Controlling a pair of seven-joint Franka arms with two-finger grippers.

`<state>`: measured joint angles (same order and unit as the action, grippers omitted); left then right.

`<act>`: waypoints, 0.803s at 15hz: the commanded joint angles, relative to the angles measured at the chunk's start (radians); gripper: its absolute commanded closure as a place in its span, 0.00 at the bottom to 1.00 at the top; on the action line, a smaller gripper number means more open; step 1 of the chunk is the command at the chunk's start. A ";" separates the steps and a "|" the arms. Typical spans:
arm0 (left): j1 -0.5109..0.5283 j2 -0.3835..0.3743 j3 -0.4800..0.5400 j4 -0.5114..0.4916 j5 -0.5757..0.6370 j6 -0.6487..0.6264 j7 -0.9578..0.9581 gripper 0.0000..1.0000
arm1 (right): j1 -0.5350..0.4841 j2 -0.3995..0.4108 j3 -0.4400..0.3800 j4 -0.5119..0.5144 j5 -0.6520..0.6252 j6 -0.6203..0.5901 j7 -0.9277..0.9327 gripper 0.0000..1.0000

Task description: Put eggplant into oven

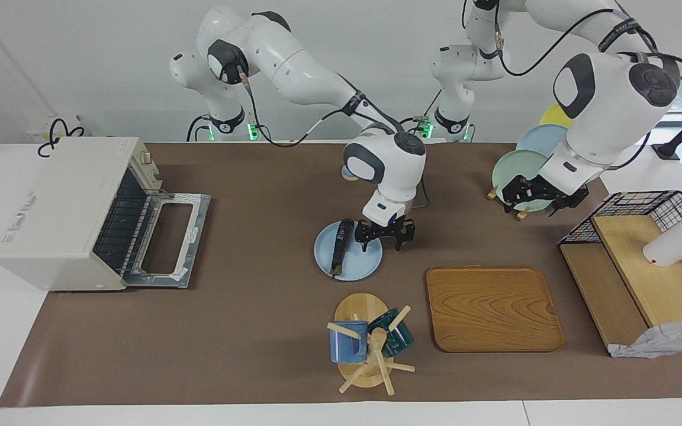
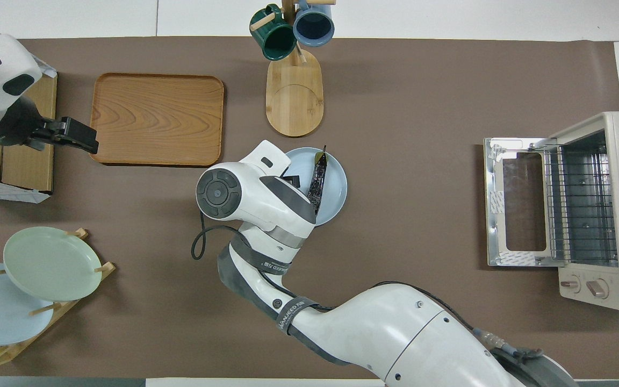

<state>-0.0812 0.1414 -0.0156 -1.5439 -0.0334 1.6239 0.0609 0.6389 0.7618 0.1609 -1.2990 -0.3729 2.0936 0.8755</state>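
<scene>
On the blue plate (image 1: pixel 357 267) the eggplant (image 1: pixel 341 245) lies free; overhead hides the right gripper (image 1: pixel 383 235), spread wide beside it; left gripper (image 1: pixel 539 195) moves, fingers unreadable.

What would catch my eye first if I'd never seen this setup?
Probably the right gripper, fingers spread, low over a light blue plate mid-table, beside the dark eggplant lying on it. Next, the off-white oven at the right arm's end, its door dropped open. The left gripper is moving near the plate rack.
</scene>
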 commanded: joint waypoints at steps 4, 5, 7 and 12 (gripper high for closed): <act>0.004 -0.029 -0.003 0.077 0.081 -0.186 -0.010 0.00 | -0.007 -0.013 0.005 -0.036 -0.018 0.023 0.016 0.57; 0.004 -0.048 -0.004 0.068 0.084 -0.188 -0.015 0.00 | -0.007 -0.013 0.005 -0.037 -0.018 0.029 0.014 0.61; 0.003 -0.077 -0.004 0.013 0.084 -0.171 -0.068 0.00 | -0.007 -0.015 0.005 -0.039 -0.018 0.031 0.013 0.82; 0.003 -0.170 -0.004 -0.178 0.083 -0.013 -0.059 0.00 | -0.001 -0.028 0.003 -0.025 -0.046 -0.076 0.005 1.00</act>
<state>-0.0809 0.0518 -0.0144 -1.6022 0.0264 1.5375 0.0147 0.6400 0.7488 0.1606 -1.3097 -0.3805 2.0673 0.8755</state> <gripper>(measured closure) 0.000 0.974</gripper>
